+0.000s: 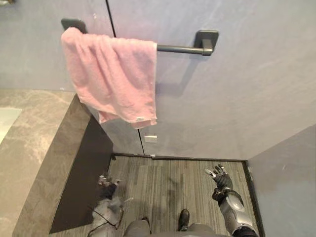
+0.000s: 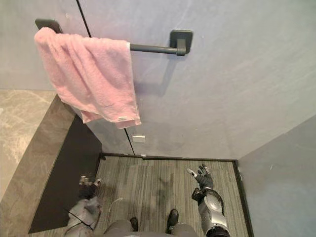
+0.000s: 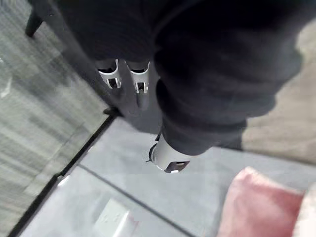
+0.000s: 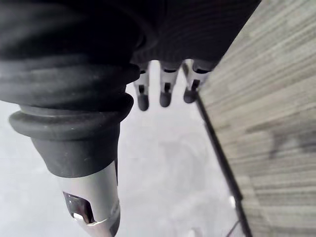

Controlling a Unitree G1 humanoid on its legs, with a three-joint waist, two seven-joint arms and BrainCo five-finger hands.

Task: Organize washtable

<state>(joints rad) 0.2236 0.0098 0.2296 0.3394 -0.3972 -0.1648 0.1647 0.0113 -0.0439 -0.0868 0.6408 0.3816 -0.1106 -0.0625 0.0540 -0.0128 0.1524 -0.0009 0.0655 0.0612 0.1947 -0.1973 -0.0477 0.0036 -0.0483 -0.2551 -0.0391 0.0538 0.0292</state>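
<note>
So the pink towel [image 1: 113, 79] was draped over the left end of a dark rail [image 1: 180, 49] fixed to the grey wall [image 1: 237, 89], bunched a bit and hanging at a slant, with a little tag near its lower corner. The right part of the rail was bare up to its bracket. The stone tabletop [image 1: 24, 143] sat off to the left, below the towel, with a dark side panel [image 1: 84, 173] dropping down to the striped grey floor [image 1: 168, 182]. There was a small white plate [image 1: 150, 138] on the wall just under the towel's lower edge. Both arms were down low, well away from the towel. The left robot hand [image 1: 106, 187] hung right beside the dark panel, fingers relaxed and straight-ish with nothing in it, and its wrist view caught a corner of the towel past the thumb. The right robot hand [image 1: 219, 177] was over the floor near the right wall, fingers spread wide, thumb out, also empty.
</note>
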